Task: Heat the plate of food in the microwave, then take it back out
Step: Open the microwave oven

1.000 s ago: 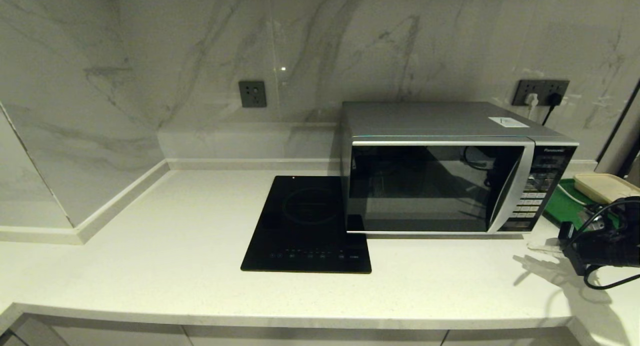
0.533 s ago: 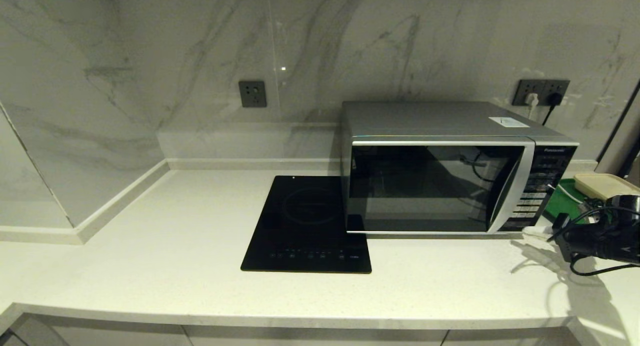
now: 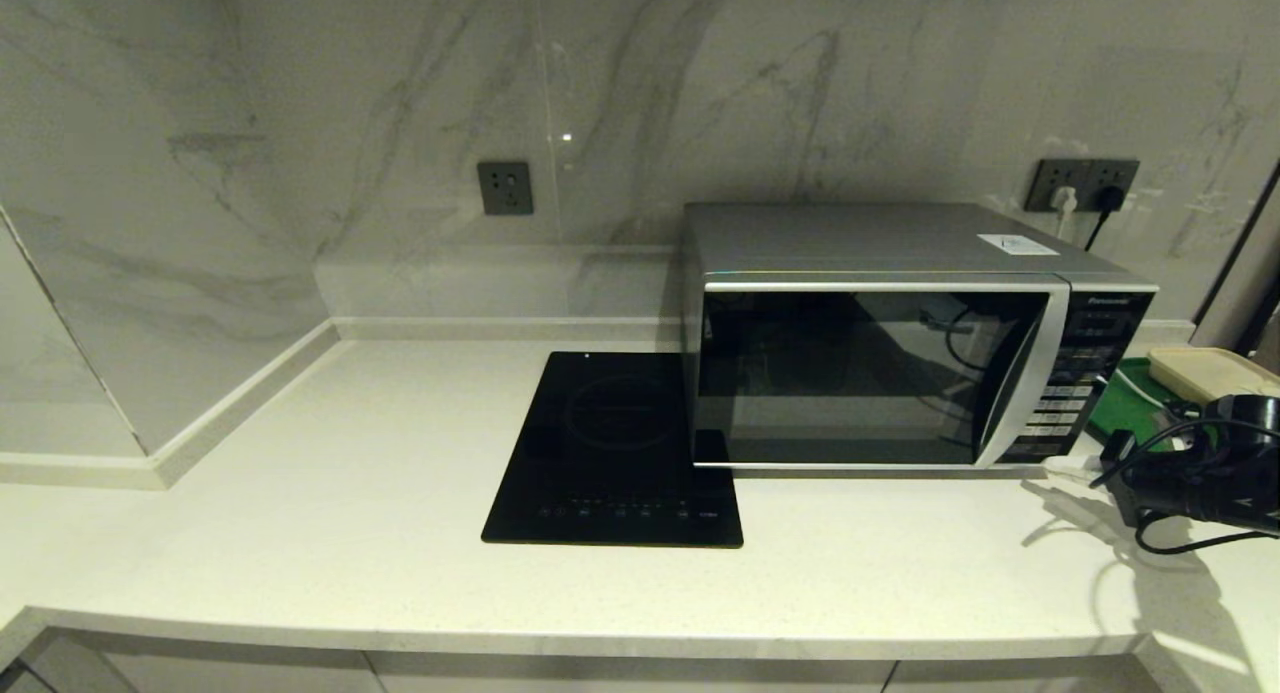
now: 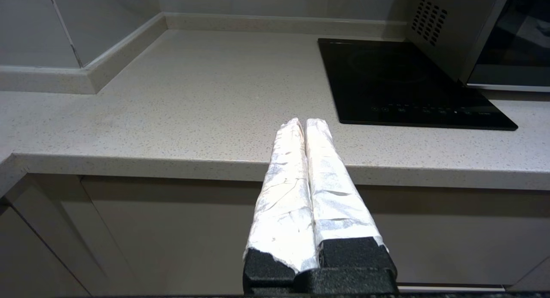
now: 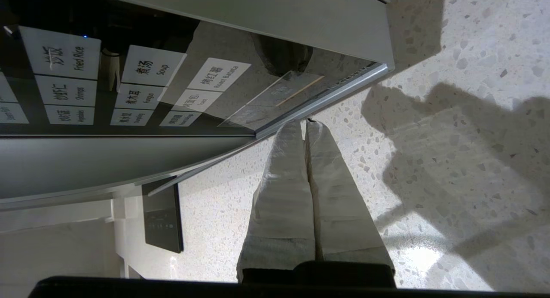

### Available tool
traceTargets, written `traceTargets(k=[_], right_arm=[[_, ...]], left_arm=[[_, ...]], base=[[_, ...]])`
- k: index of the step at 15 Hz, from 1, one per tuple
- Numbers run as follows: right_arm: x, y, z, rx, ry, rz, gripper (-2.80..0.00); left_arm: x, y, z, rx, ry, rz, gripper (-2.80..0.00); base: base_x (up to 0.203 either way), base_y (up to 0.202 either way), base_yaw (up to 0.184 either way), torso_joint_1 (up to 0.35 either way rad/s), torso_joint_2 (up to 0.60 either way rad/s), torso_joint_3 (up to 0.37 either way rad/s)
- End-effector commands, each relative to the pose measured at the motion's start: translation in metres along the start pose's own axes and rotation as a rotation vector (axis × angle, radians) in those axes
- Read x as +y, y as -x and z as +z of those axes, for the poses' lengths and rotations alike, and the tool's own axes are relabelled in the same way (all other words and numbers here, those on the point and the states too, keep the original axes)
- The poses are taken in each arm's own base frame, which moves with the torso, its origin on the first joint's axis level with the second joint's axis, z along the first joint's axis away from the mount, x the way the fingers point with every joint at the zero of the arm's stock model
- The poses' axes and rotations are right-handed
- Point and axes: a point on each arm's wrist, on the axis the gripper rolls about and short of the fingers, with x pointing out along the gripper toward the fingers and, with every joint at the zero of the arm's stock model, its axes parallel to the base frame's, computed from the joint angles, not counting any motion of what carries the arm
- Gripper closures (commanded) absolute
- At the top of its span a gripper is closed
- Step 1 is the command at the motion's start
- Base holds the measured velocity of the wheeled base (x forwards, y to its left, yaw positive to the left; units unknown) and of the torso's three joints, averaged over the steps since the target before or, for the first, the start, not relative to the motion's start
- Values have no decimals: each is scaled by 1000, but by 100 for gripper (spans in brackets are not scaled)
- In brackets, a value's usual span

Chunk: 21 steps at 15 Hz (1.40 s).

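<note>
Overhead, the microwave [image 3: 900,343] is seen on the pale counter [image 3: 400,533] with its dark glass door shut; nothing behind the glass can be made out, and the plate of food is not visible in any view. A black hob [image 3: 615,453] lies just left of the oven, its right edge tucked against the oven's base. To the right, a green tray [image 3: 1125,408] carries a beige lidded container [image 3: 1205,371], both partly cut off by the right arm and its cables. The right gripper [image 3: 1065,465] is held low beside the oven's lower right corner, below the keypad.

From the left wrist, the left gripper [image 4: 306,126] is shown with its foil-wrapped fingers pressed together, empty, in front of the counter edge, well away from the hob [image 4: 404,83].

From the right wrist, the right gripper [image 5: 306,125] is seen closed on nothing, its tips just beside the lower corner of the microwave [image 5: 240,14]; contact cannot be judged. Keypad labels are partly cut off.
</note>
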Motion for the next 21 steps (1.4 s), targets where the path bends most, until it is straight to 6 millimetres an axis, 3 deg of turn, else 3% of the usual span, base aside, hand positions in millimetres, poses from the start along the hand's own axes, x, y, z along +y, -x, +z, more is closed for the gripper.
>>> traceTargets(k=[1,15,21], right_arm=[[-1,-1,-2,7,-5,5,0],[-4,-15,10,-1,27,31,0],[8,-8,16,-39,76,54,0]], left_arm=[[0,0,0,-1,1,0,0],[0,0,0,-1,-1,0,0],[0,0,0,-1,1,0,0]], base=[[0,0,0,0,0,0],[0,0,0,0,0,0],[0,0,0,0,0,0]])
